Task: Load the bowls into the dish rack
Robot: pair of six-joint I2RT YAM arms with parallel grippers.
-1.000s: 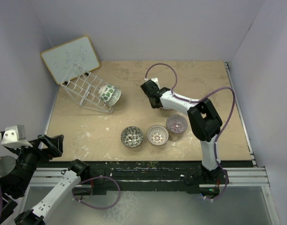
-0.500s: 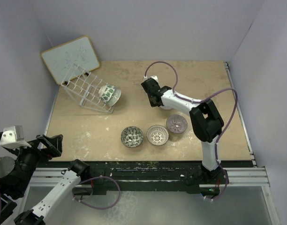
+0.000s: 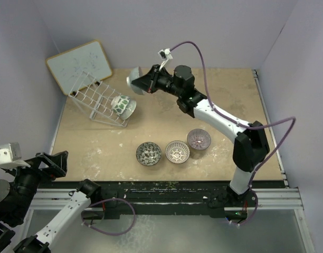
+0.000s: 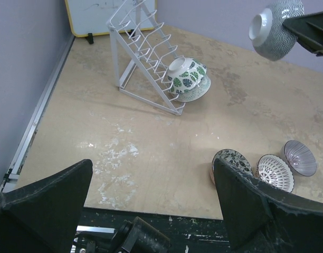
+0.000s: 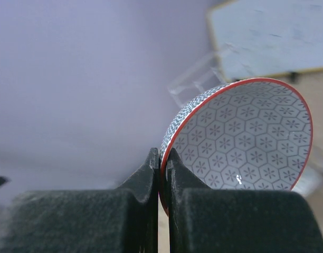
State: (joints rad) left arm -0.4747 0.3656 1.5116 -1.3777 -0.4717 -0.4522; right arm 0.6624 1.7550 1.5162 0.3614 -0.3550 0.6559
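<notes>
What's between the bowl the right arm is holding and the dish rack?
Nothing stands between the held bowl and the dish rack. The top external view shows only bare table there, and the left wrist view agrees.

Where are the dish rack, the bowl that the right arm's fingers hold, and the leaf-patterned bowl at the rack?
dish rack (image 4: 142, 57): left wrist view, on its wire prongs.
held bowl (image 5: 246, 142): right wrist view, on its patterned inside.
leaf-patterned bowl (image 4: 189, 73): left wrist view, on its outer wall.
</notes>
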